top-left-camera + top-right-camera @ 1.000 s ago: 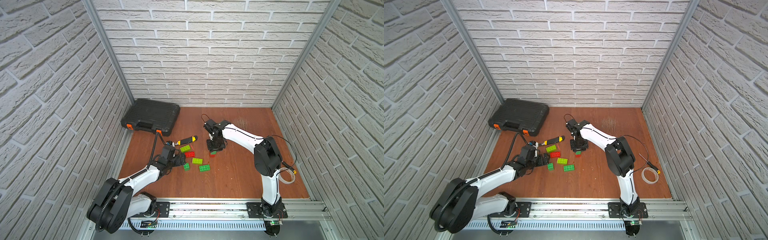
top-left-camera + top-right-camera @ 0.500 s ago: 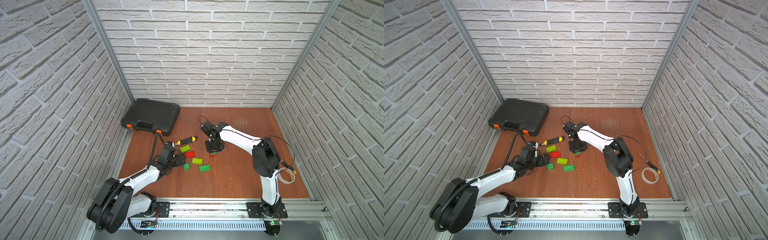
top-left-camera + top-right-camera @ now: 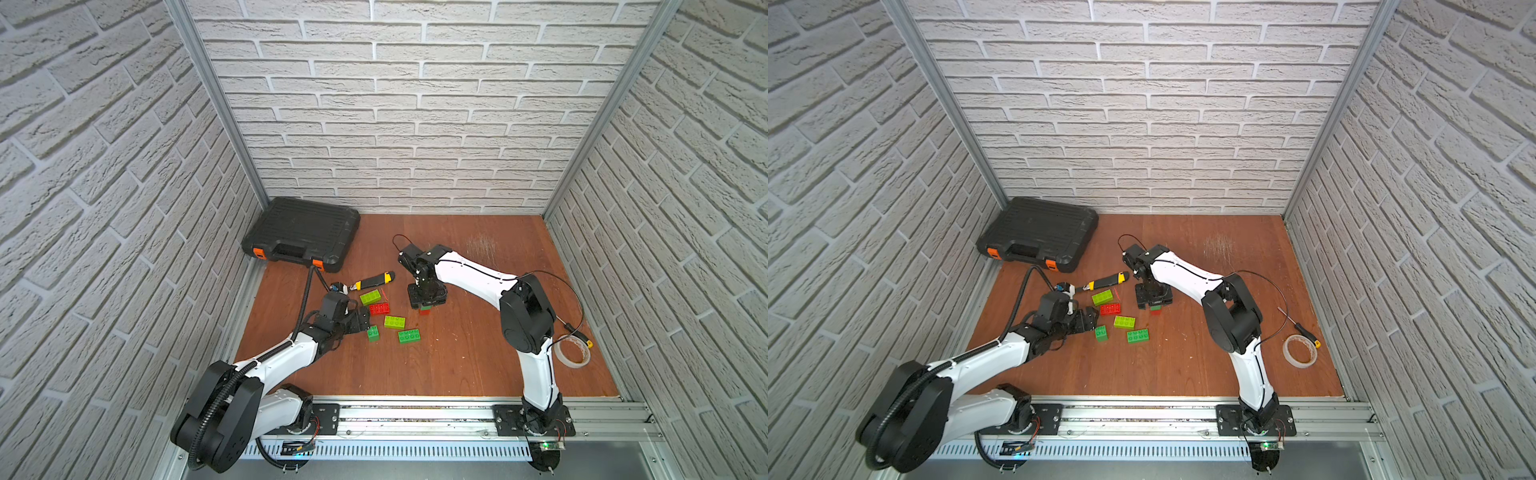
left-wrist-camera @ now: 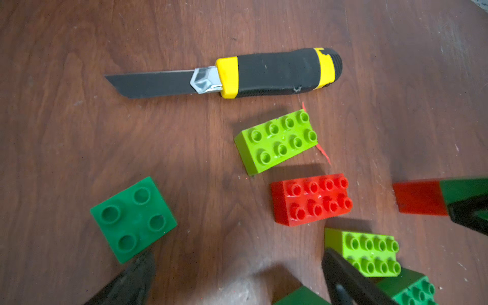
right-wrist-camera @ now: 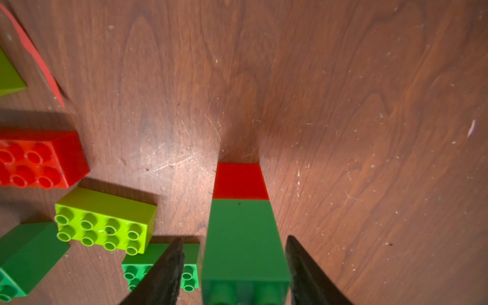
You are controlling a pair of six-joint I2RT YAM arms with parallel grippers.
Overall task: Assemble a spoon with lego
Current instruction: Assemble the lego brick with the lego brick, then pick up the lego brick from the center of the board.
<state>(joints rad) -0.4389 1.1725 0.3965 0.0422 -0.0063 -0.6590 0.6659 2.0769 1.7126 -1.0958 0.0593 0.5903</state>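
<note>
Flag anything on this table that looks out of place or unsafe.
The utility knife lies near the lime brick with its blade extended, a hazard unrelated to the build. A thin red sliver lies beside that brick.

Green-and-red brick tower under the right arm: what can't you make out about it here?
- Both top views: the tower is mostly hidden beneath the right jaws; only a sliver shows.
- Right wrist view: its studded end runs off the picture edge.
- Left wrist view: picture edge and a jaw cut it.

Utility knife (image 4: 277, 72): black, yellow bands. Lime green brick (image 4: 277, 141); red brick (image 4: 311, 199); dark green brick (image 4: 133, 219). Tool case (image 3: 301, 232): black, orange latches.
</note>
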